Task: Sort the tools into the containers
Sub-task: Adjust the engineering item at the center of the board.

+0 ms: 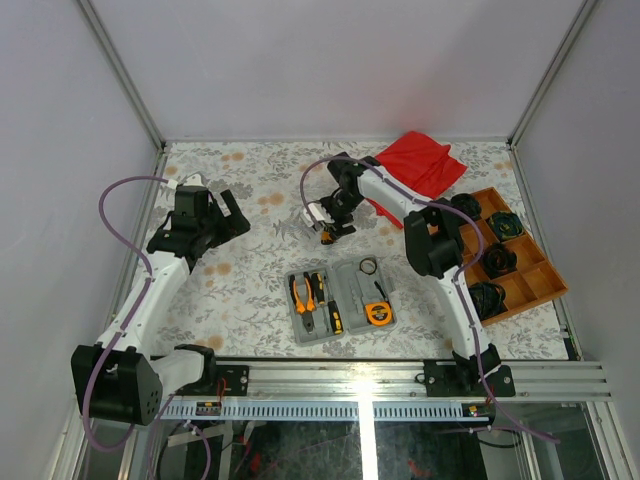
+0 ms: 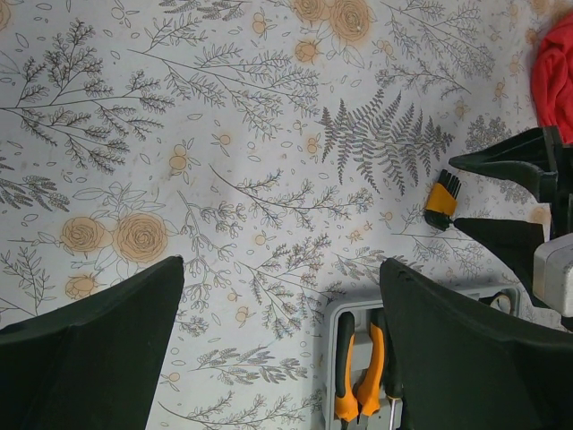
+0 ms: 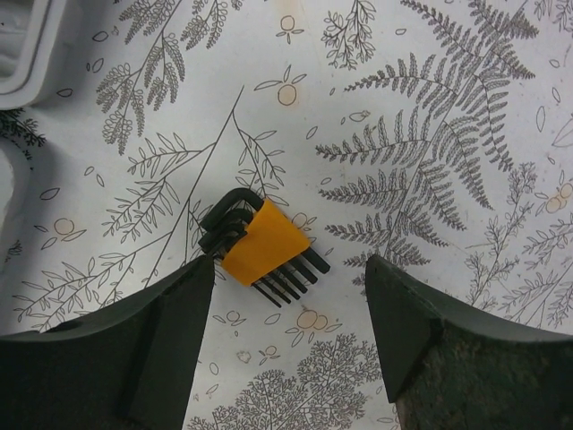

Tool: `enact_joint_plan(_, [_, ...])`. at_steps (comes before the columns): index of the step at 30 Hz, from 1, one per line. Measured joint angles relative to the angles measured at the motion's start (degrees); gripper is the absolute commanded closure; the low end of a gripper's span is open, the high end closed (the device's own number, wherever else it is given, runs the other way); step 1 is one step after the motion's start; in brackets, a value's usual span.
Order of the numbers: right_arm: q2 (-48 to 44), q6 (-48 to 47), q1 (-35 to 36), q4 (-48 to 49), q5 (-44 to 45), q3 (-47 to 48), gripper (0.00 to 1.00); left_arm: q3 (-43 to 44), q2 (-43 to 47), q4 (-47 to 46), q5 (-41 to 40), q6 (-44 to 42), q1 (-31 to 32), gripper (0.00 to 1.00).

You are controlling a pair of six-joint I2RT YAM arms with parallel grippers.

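The two grey containers [image 1: 352,282] lie side by side as one flat case near the table's front. Orange-handled pliers [image 1: 303,294] and screwdrivers [image 1: 325,300] lie in the left one; a round orange tape measure [image 1: 378,313] lies in the right one. A small orange-and-black hex key set [image 3: 264,242] rests on the floral cloth behind the case. My right gripper [image 3: 291,269] hangs open just above it, its left finger [image 3: 152,331] close beside the keys and not touching them. My left gripper [image 2: 282,269] is open and empty over bare cloth, left of the case's corner [image 2: 333,315].
An orange-brown divided tray [image 1: 545,290] with black round parts stands at the right. A red cloth [image 1: 420,160] lies at the back. Metal frame posts and white walls enclose the table. A pale grey moulded edge [image 3: 27,54] shows at the upper left of the right wrist view.
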State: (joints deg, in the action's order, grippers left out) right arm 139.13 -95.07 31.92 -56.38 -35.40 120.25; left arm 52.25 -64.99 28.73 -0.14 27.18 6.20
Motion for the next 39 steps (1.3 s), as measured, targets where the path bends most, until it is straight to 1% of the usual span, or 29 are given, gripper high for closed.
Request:
enact_joint_plan(6, [1.75, -1.11, 0.79, -3.28, 0.50, 2.49, 0.27, 0.00, -0.11, 0.00, 0.20, 0.00, -0.33, 0.12])
enact_joint_plan(10, [3.34, -0.63, 1.20, -5.05, 1.49, 4.68, 0.30, 0.00, -0.20, 0.00, 0.24, 0.00, -0.33, 0.12])
enact_joint_plan(15, [3.54, 2.10, 1.42, -5.75, 3.50, 5.20, 0.38, 0.00, -0.35, 0.00, 0.35, 0.00, -0.48, 0.12])
enact_joint_plan(20, [4.24, 6.64, 1.44, -6.73, 4.74, 6.34, 0.44, 0.00, -0.35, 0.00, 0.42, 0.00, -0.59, 0.12])
enact_joint_plan(22, [4.28, 8.39, 1.44, -6.60, 4.87, 6.51, 0.47, 0.00, -0.35, 0.00, 0.44, 0.00, -0.59, 0.12])
enact_joint_plan(25, [4.28, 12.37, 1.46, -5.90, 4.94, 6.56, 0.51, 0.00, -0.35, 0.00, 0.48, 0.00, -0.59, 0.12])
enact_joint_plan(30, [3.78, 22.14, 1.46, -2.86, 5.01, 5.53, 0.53, 0.00, -0.35, 0.00, 0.81, 0.00, -0.59, 0.12])
enact_joint_plan(39, [-2.40, 40.33, 1.90, 6.71, 9.11, -5.66, 0.54, -0.02, -0.35, 0.00, 0.83, 0.00, -0.63, 0.12])
